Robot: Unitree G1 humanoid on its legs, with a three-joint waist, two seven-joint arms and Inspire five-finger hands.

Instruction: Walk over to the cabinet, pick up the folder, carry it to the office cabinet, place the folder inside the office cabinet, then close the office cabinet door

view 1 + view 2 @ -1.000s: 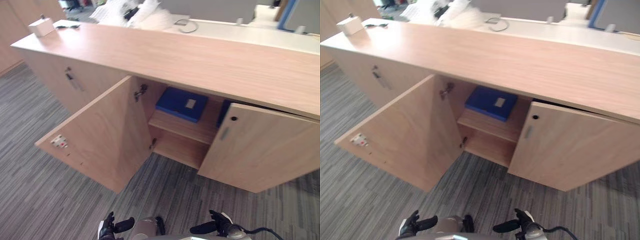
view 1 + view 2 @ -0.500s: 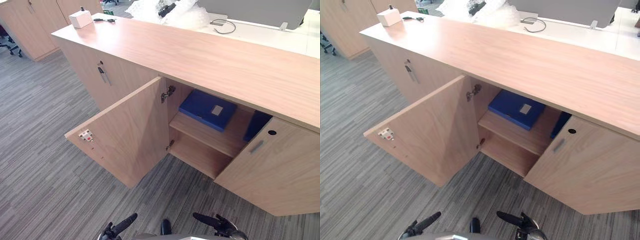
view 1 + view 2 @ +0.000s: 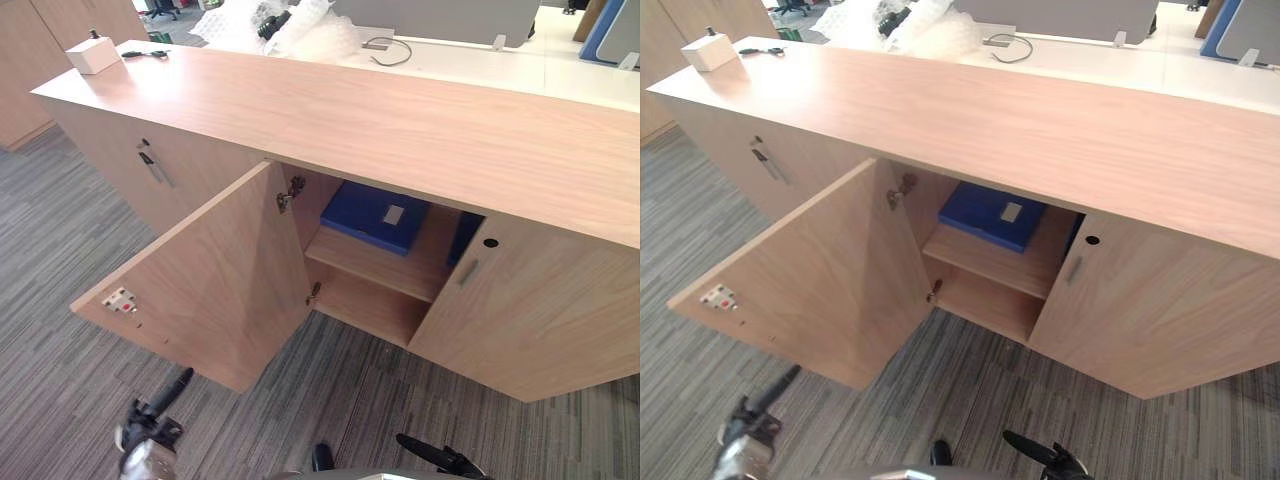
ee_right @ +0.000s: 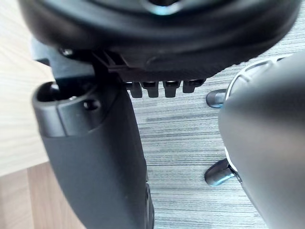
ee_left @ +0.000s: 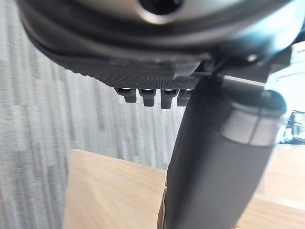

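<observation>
Pale wood cabinet (image 3: 400, 110), long and low, standing on grey striped carpet (image 3: 60, 300). At the far left corner of its top sits a small white box (image 3: 92, 54), with a thin black item (image 3: 147, 54) just beside it along the back edge. Low at the left, over the carpet, the left hand (image 3: 148, 432) hangs apart from everything, fingers straight and relaxed, holding nothing; one finger points up toward the open door. That left door (image 3: 210, 280) is swung wide out from the cabinet front, a white and red catch (image 3: 118, 300) near its free edge and a metal hinge (image 3: 290, 192) at the top of its inner side. Inside the opening, the blue folder (image 3: 375, 215) lies flat on the upper shelf (image 3: 380, 265), towards the shelf's back edge, a pale label on its cover. A second blue item (image 3: 466, 235) stands at the shelf's right end, partly hidden. The right door (image 3: 540, 310) is shut. Low towards the right, the right hand (image 3: 445, 463) shows straight, loose fingers, empty, well apart from the cabinet.
</observation>
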